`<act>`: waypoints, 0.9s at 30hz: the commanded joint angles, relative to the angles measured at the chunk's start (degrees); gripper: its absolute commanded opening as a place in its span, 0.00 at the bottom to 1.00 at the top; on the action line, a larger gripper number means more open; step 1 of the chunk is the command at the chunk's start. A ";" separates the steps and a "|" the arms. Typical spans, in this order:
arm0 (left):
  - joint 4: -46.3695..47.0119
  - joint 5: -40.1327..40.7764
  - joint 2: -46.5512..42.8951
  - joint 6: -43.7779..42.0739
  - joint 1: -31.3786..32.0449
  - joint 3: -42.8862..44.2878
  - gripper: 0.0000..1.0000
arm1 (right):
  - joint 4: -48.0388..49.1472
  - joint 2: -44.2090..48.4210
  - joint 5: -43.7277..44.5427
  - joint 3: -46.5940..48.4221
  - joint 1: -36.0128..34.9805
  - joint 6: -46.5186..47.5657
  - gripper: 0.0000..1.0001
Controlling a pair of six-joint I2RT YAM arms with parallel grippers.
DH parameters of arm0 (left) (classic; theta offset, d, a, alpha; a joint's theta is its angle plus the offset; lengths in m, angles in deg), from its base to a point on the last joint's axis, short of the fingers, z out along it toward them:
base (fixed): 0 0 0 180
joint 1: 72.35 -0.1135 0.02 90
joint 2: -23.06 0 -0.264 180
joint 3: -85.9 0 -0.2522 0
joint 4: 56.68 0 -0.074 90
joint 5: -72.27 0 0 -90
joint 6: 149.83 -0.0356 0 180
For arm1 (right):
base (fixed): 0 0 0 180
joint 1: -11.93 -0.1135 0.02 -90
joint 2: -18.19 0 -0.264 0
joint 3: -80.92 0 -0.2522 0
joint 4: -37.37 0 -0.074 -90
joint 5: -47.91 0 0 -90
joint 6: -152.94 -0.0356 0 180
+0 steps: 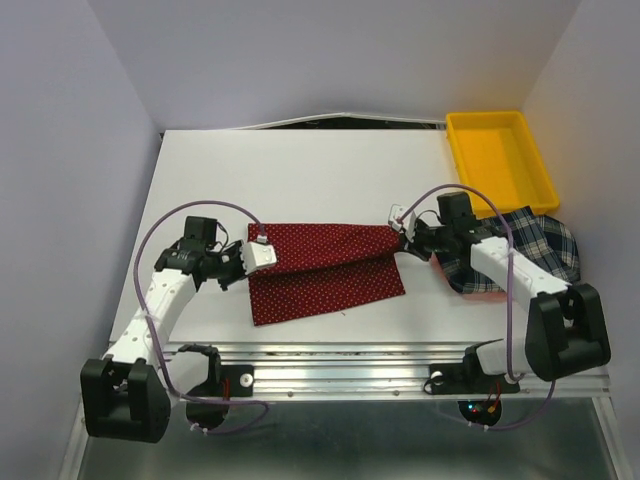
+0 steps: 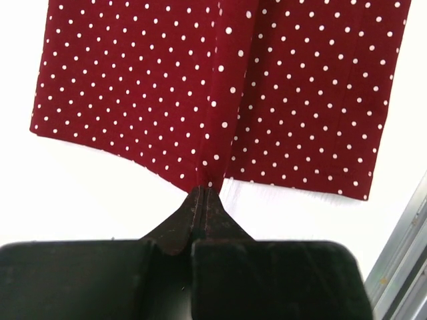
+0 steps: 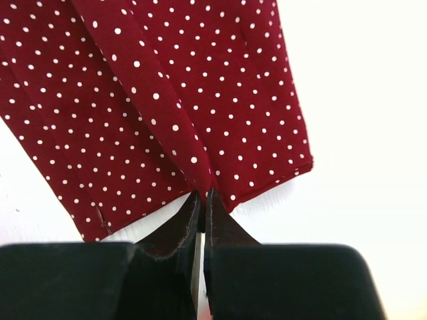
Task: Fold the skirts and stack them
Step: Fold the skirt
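Red skirt (image 1: 325, 270) pinched at both ends, at table (image 1: 300, 170) centre.
Lying mostly flat, middle drawn into a ridge from 9 to 3 o'clock. At 9 o'clock, left gripper (image 2: 203, 195) pressed together on the cloth; at 3 o'clock, right gripper (image 3: 203, 197) pinching it the same way. Further at 3 o'clock, plaid skirt (image 1: 540, 245) crumpled, partly under right arm. At 1 o'clock, yellow tray (image 1: 455, 150).

Top cam's high up at the near side, looking down on the whole bench (image 1: 300, 170); wrist cams r close-up, all 3 share the red skirt (image 1: 325, 272).
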 commanded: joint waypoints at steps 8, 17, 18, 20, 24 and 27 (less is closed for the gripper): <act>-16.74 -0.49 -10.06 -9.38 0.16 1.79 0.00 | -5.18 13.98 -0.03 -5.97 -0.30 8.87 0.01; -16.14 -0.67 -9.80 -11.07 0.86 -2.97 0.06 | -5.18 16.71 -0.82 -16.17 -3.12 13.97 0.49; -15.96 -0.32 -9.10 -10.10 1.38 -2.44 0.22 | -4.75 17.06 -0.73 -16.35 -3.64 13.80 0.68; -17.89 0.12 -8.40 -11.58 1.39 -0.51 0.46 | -4.92 17.06 -0.21 -15.13 -3.64 12.84 0.77; -20.61 0.65 -8.22 -10.80 1.39 2.74 0.58 | -8.32 16.54 1.73 -7.60 -3.64 9.68 0.80; -20.71 0.91 -7.61 -8.26 1.39 6.78 0.63 | -11.06 16.10 0.77 -1.01 -3.64 6.07 0.77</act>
